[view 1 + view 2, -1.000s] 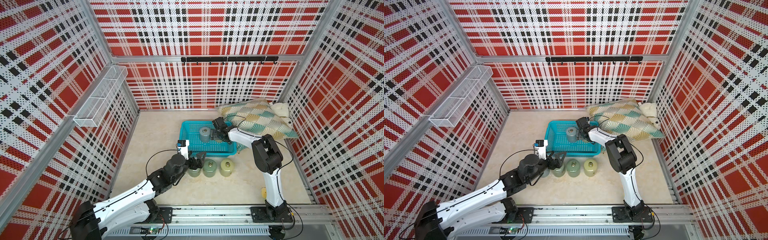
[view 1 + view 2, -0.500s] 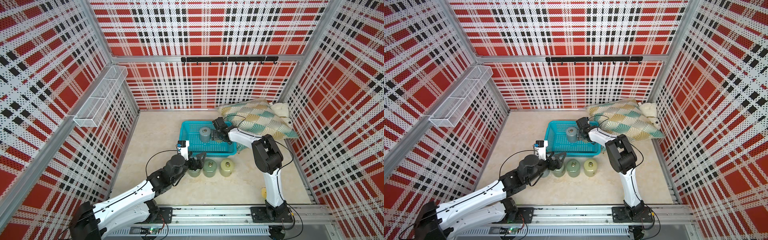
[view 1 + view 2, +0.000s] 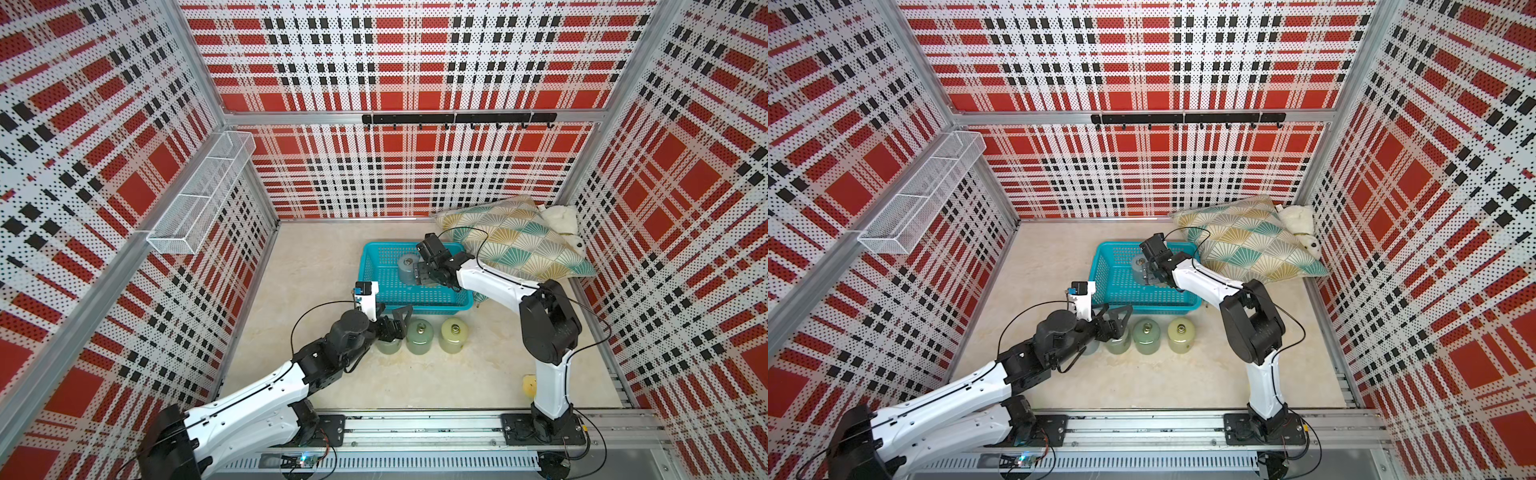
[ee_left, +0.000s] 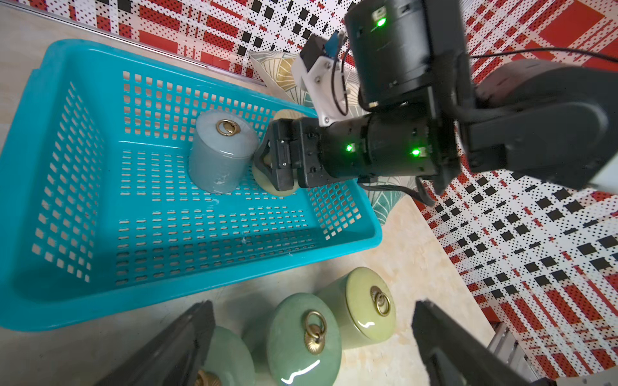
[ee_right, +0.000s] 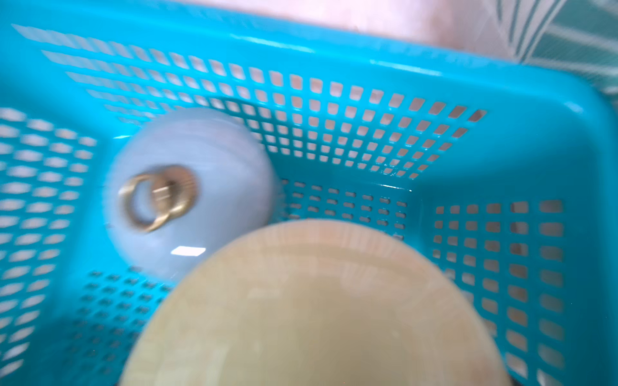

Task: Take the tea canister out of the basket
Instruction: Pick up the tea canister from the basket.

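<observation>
- The right hand (image 4: 262, 160) is down inside the turquoise plastic lattice basket (image 4: 167, 294), jaws closed around the pale cream ceramic tea canister (image 5: 317, 300). It looks like it's gripping the wide body, and the knob itself is hidden under the fingers.
- That canister is coming up off the basket bottom near the far wall, right up against a grey-blue ceramic canister (image 4: 217, 157). Can't tell if they touch.
- The left hand (image 3: 394, 321) is spread wide and holding nothing. It hovers over the leftmost of 3 glossy green canisters (image 3: 419, 337) lined up on the desk (image 3: 415, 382) in front of the basket.
- What worries me is a grip around just the wide body. If the lid is loose, my guess is it slides off and the body stays in the jaws.
- Held by its sides, it could also swing, knock the grey-blue neighbour over, or clip the basket wall on the way out and drag the basket along.
- Versus 1 second ago, the left arm, the basket and every other canister sit in the same spots in both top views. The only change I'd call is the right arm moving up and across, its jaws drawn in around the canister.
</observation>
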`<state>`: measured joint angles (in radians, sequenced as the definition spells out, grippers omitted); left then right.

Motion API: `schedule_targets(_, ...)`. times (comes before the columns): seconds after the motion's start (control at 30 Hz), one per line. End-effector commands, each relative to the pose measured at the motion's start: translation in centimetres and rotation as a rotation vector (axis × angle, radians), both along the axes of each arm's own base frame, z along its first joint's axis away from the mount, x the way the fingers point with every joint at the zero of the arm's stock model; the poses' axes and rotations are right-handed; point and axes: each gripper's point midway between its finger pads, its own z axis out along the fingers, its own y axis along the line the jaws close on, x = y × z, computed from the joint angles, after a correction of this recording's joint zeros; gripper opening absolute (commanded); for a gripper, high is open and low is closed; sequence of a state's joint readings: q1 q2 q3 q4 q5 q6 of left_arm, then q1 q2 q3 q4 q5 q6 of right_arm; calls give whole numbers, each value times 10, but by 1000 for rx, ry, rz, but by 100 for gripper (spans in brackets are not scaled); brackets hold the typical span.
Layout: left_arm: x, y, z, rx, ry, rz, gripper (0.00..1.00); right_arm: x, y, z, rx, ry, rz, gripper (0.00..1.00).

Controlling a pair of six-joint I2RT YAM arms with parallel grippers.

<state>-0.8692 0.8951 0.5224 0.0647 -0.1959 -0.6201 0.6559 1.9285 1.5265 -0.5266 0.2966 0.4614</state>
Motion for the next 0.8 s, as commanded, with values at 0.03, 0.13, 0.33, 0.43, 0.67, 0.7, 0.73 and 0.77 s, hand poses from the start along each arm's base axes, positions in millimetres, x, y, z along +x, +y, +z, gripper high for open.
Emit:
schedule_targets(0.03,-4,-1,3,-18,-16,-24,99,-14,-3,59,74,-102,-3,69)
schedule_targets(0.13,-6,-2,5,-24,-22,-31,99,-32,-11,70,110,-96,1,70)
schedule_targets(0.33,-9,-7,10,-39,-28,-52,99,-66,-37,88,143,-101,-18,70)
schedule_targets(0.43,-12,-12,11,-39,-30,-69,99,-84,-54,90,136,-98,-38,71)
schedule_targets(0.67,-16,-21,10,-24,-30,-96,99,-131,-103,75,126,-84,-121,72)
schedule_targets(0.7,-16,-22,10,-23,-29,-97,99,-136,-108,73,127,-85,-132,73)
schedule_targets(0.73,-16,-24,9,-23,-28,-103,99,-141,-113,71,130,-84,-138,73)
schedule_targets(0.77,-17,-25,10,-24,-27,-109,99,-147,-118,67,131,-79,-148,73)
